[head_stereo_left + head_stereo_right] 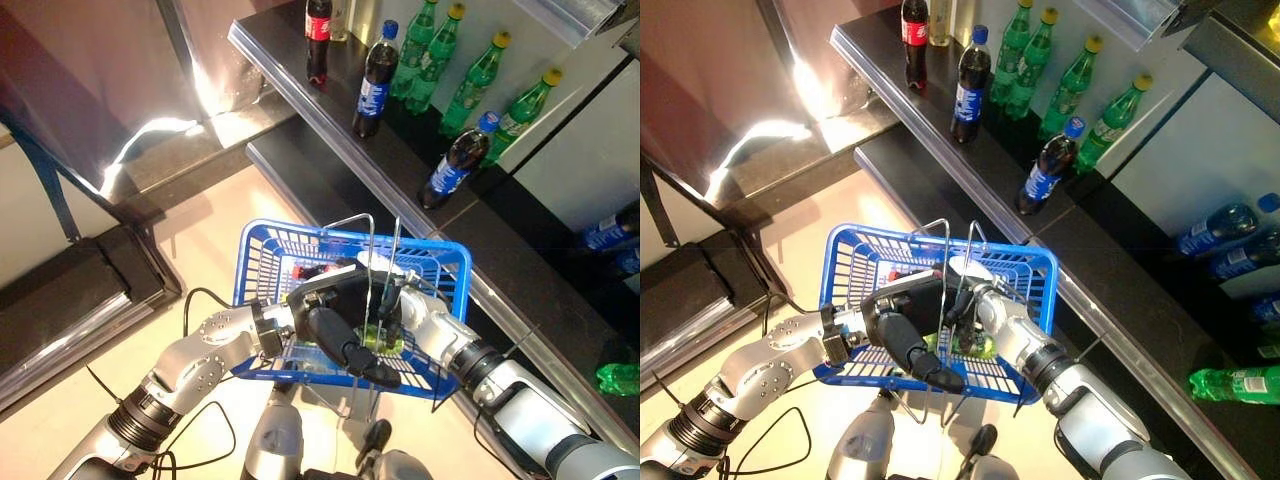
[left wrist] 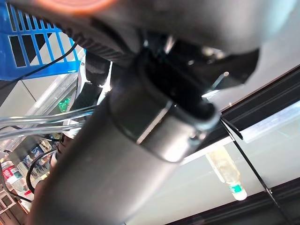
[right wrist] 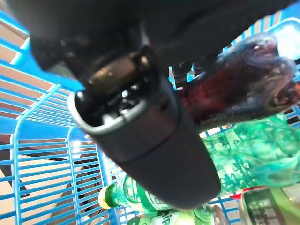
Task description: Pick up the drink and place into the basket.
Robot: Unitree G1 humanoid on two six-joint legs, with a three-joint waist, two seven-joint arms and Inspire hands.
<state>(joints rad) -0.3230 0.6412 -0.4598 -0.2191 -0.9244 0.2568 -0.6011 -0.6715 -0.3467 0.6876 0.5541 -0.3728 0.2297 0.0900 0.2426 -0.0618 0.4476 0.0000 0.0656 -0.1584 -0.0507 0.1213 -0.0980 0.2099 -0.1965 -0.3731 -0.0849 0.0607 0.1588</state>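
My left hand [image 1: 335,312] is shut on the thin wire handles [image 1: 372,228] of the blue basket [image 1: 262,240] and holds it up in front of me. My right hand [image 1: 418,312] reaches down into the blue basket from the right side. Inside lie green bottles [image 3: 140,199] and a dark cola bottle [image 3: 234,93], seen past the right hand's thumb [image 3: 154,150]. A blurred green drink [image 3: 248,154] lies close by that hand; I cannot tell whether it is held. The blue basket also shows in the left wrist view [image 2: 28,42].
A dark shelf [image 1: 300,95] runs from the top middle to the right. On it stand a red-label cola bottle [image 1: 318,40], dark bottles with blue labels [image 1: 377,82] and green bottles [image 1: 470,78]. A green bottle [image 1: 620,378] lies lower at the right. A dark ledge [image 1: 70,280] is at the left.
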